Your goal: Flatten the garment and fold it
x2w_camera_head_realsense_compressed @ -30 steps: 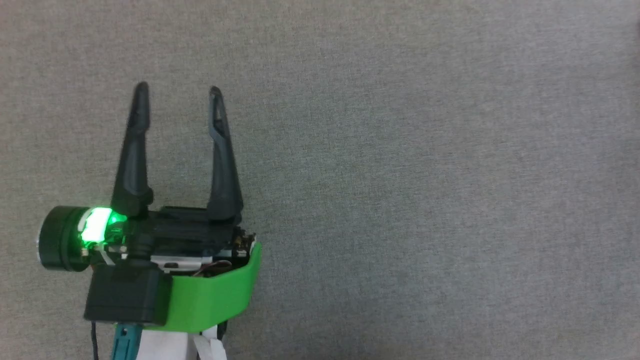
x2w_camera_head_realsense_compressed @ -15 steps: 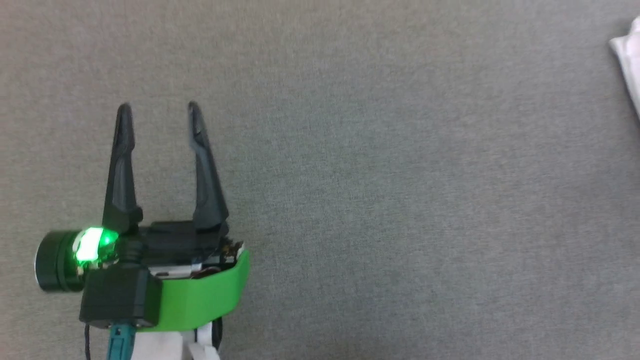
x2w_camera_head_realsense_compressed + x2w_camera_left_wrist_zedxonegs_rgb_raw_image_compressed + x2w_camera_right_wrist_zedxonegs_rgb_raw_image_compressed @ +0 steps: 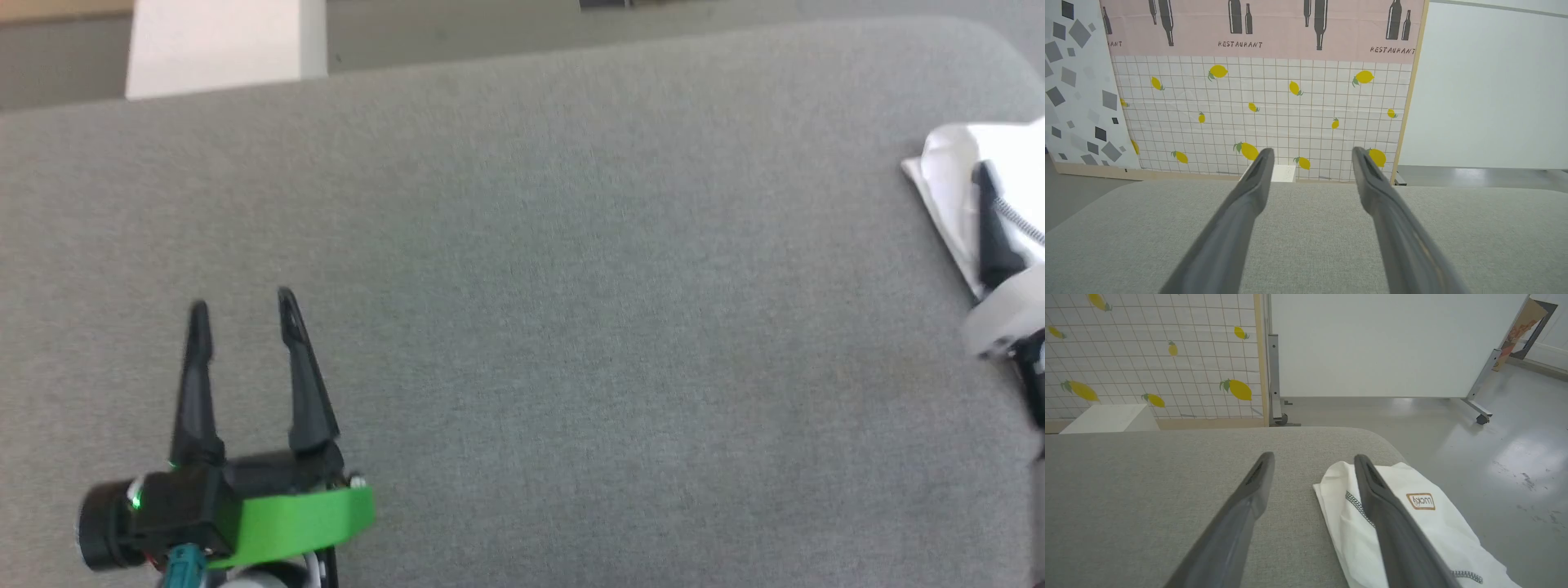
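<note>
Head camera has lifted, bringing the garment (image 3: 947, 184) into sight at the pad's (image 3: 571, 286) right edge, near its far corner. The right gripper (image 3: 1314, 459) hangs over it, fingers apart, empty; the left gripper (image 3: 242, 304) likewise. Garment looks let go, a compact bundle, folding likely near done.

head: down onto grey pad (image 3: 571, 286) | wrists: low, along it toward lemon wall (image 3: 1274, 106) | shared: grey pad
</note>
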Robot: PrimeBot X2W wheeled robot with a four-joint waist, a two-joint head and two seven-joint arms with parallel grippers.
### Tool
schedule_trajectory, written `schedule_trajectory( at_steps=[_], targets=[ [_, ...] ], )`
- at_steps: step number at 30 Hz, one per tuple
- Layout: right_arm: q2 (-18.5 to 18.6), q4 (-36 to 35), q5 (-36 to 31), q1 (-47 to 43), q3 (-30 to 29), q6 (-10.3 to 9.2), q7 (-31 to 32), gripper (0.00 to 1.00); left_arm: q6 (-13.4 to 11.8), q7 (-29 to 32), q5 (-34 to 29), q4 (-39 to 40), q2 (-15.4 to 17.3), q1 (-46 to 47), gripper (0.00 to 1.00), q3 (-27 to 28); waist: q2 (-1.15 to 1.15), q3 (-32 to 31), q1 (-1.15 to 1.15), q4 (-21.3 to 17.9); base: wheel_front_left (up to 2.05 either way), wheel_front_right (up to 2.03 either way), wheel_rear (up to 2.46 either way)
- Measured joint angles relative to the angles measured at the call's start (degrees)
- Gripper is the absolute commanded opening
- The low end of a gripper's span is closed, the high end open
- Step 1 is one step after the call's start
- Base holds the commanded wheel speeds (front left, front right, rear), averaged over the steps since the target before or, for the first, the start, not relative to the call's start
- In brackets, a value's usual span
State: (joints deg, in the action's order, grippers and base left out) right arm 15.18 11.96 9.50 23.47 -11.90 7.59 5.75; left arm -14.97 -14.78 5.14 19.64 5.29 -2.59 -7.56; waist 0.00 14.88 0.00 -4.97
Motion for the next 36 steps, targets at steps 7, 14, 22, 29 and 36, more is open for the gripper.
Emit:
schedule_trajectory(
  at_steps=[7,14,22,29,36],
  targets=[
    [-7.45,-8.89,-0.23,-10.00,1.69,0.00,-5.61,1.00,3.56,0.00,1.19,-6.83,0.03,-3.11,1.00,-0.08,0.00,-5.58,0.00,1.33,0.00,0.00,0.00],
    [-11.06,-14.26,-5.52,-19.17,2.71,0.00,-9.34,1.00,5.16,0.00,1.56,-9.54,-0.08,-4.96,1.00,0.08,0.00,-9.94,0.00,3.08,0.00,0.00,0.00],
    [-12.21,-15.23,-10.20,-26.88,2.64,0.00,-13.23,1.00,6.33,0.00,2.04,-13.11,-0.73,-7.94,1.00,-0.82,0.00,-13.64,0.00,4.79,0.00,0.00,0.00],
    [-12.22,-12.58,-8.33,-29.40,2.26,0.00,-15.16,1.00,6.60,0.00,2.61,-13.92,-1.49,-9.22,1.00,-1.30,0.00,-15.39,0.00,5.56,0.00,0.00,0.00],
    [-12.22,-11.78,-7.20,-29.72,2.42,0.00,-15.81,1.00,6.81,0.00,2.61,-13.52,-1.72,-9.76,1.00,-0.48,0.00,-15.96,0.00,5.49,0.00,0.00,0.00]
  ],
)
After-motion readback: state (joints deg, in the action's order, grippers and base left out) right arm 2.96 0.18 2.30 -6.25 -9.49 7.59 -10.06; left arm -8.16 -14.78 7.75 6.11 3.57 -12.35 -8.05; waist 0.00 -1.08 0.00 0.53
